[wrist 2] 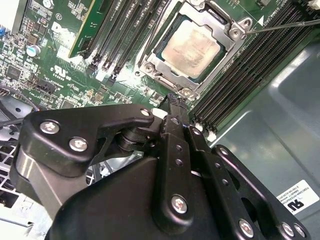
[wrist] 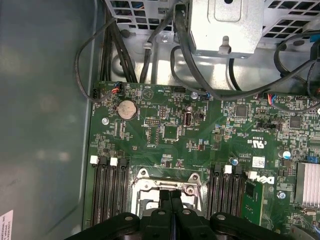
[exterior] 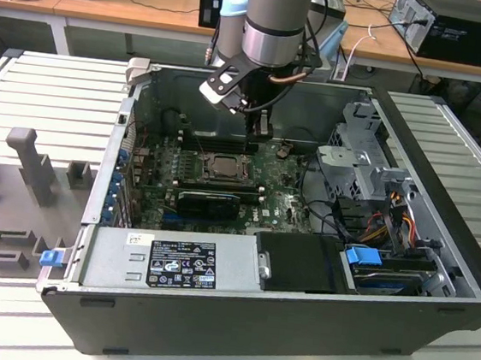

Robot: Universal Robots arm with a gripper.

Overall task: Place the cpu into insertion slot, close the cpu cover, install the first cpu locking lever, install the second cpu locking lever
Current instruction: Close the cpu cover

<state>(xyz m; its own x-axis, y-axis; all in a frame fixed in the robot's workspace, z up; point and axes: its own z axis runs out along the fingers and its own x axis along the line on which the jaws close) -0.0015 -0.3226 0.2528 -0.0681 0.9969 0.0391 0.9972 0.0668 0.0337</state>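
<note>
My jaws were pinched shut on nothing, their tips just above the socket's edge. The cpu (wrist 2: 192, 45) lay flat in the socket, framed by the cpu cover (wrist 2: 220, 65), just ahead of those tips.

The label (exterior: 182, 264) on the power supply (exterior: 120, 262) is unreadably small.

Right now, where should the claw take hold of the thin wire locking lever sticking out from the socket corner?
Grip the locking lever on its straight shaft, clear of the cpu cover, coming from above with jaws across it: the rod is thin and appears to run over the memory slots.
</note>
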